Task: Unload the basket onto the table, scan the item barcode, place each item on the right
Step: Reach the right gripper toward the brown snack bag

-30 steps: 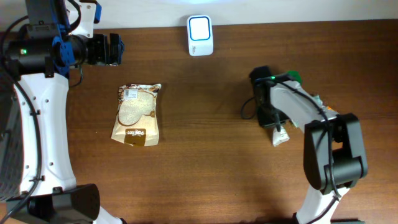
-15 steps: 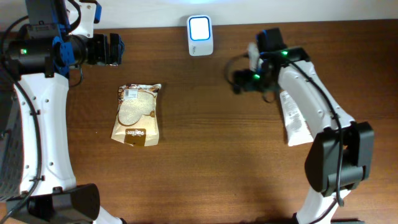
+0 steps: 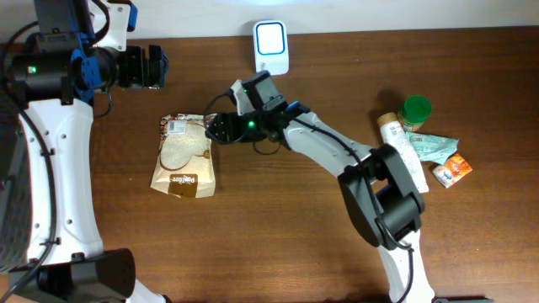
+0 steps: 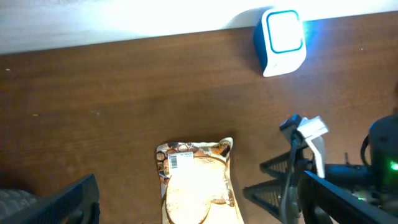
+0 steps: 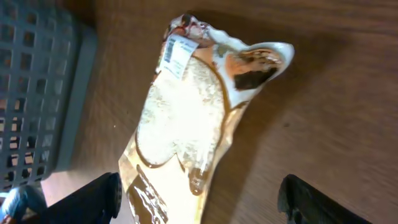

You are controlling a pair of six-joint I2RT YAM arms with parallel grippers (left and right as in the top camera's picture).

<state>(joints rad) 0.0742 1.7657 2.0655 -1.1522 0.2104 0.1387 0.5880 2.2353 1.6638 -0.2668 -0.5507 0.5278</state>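
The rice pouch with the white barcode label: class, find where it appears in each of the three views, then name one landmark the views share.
Overhead: the rice pouch lies left of centre, label end towards the top.
Left wrist: the rice pouch sits at bottom centre, cut off by the lower edge.
Right wrist: the rice pouch fills the middle, lying slantwise.
Shared landmark: the white barcode label at a top corner of the pouch, seen in all three.

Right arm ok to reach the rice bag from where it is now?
Probably yes. The right gripper is open right by the top corner of the rice bag, which lies alone on the table; nothing stands between them.
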